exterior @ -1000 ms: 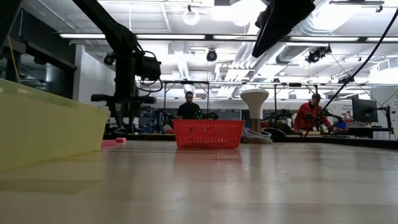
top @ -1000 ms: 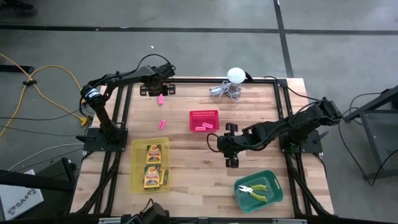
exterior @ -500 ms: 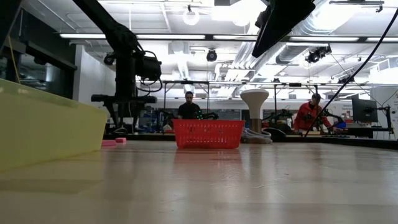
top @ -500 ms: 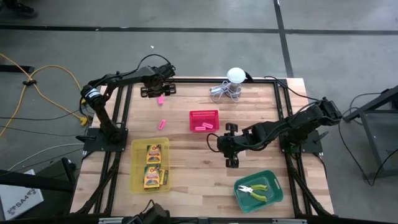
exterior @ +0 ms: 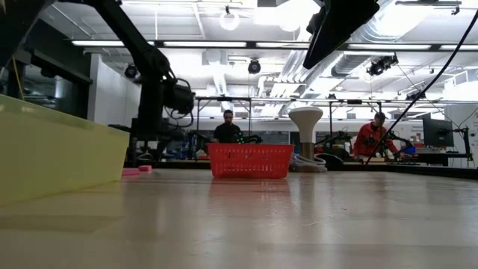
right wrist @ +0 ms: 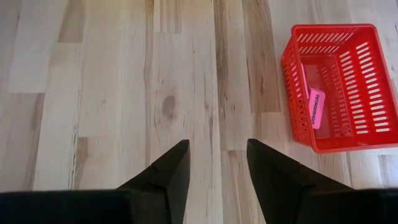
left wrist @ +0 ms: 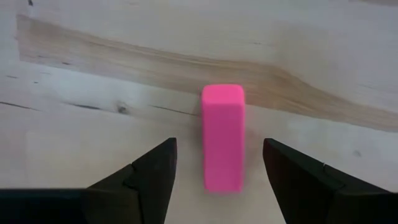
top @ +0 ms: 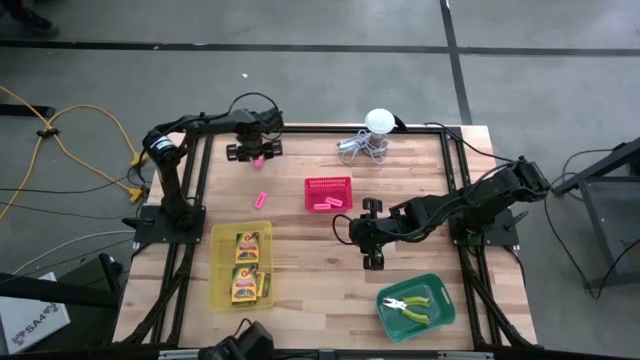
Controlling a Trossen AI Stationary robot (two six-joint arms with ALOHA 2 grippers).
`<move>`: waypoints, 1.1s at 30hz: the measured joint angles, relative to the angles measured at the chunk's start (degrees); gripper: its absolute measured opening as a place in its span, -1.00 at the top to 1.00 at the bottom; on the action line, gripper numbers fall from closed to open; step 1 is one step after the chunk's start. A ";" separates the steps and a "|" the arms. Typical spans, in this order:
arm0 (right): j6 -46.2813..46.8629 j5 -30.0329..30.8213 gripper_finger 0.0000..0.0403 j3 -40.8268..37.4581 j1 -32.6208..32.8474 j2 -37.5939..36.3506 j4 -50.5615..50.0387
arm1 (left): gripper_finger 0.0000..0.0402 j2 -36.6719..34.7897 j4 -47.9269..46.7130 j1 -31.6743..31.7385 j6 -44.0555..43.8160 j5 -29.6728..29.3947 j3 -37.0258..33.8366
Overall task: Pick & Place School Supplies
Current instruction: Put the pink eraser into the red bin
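A pink eraser block (left wrist: 222,137) lies flat on the wood near the table's far edge. My left gripper (left wrist: 219,148) is open and low over it, with one finger on each side and a gap to both. In the high view this gripper (top: 253,151) is just beyond the eraser (top: 258,160). A second pink eraser (top: 261,198) lies loose nearer the middle. Crayon boxes (top: 244,266) lie in the yellow tray (top: 216,240). Pliers (top: 412,305) lie in the green tray (top: 440,318). My right gripper (right wrist: 217,146) is open and hovers over bare wood at mid-table (top: 370,240).
The red basket (top: 328,193) stands at mid-table with pink erasers (right wrist: 316,107) inside. A white ball with coiled wire (top: 372,135) sits at the far edge. The low view shows the basket (exterior: 249,161), the yellow tray wall (exterior: 52,149), and people beyond the table.
My left gripper has come down toward the table and shifted slightly toward the near edge, opening over the pink eraser by the far edge. The eraser has not moved. My right arm has kept still.
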 joint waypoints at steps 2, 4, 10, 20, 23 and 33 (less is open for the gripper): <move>0.00 0.00 0.26 0.00 0.00 0.00 0.00 | -0.16 1.26 0.07 0.07 -0.09 0.04 0.01; 0.00 0.00 0.26 0.00 0.00 0.00 0.00 | -0.16 2.02 0.07 0.06 -0.12 0.09 0.19; 0.00 -0.01 0.26 0.00 0.00 0.00 0.00 | -0.16 2.66 0.02 0.02 -0.95 0.17 0.26; 0.00 0.13 0.26 0.00 0.00 0.00 0.28 | -0.11 2.64 0.37 0.02 -1.11 0.26 0.15; 0.00 0.15 0.26 0.00 0.00 0.00 0.28 | -0.04 2.69 0.55 0.02 -1.14 0.31 0.15; -0.01 0.15 0.26 0.00 0.00 0.00 0.28 | 0.06 2.75 0.61 0.02 -1.13 0.48 0.11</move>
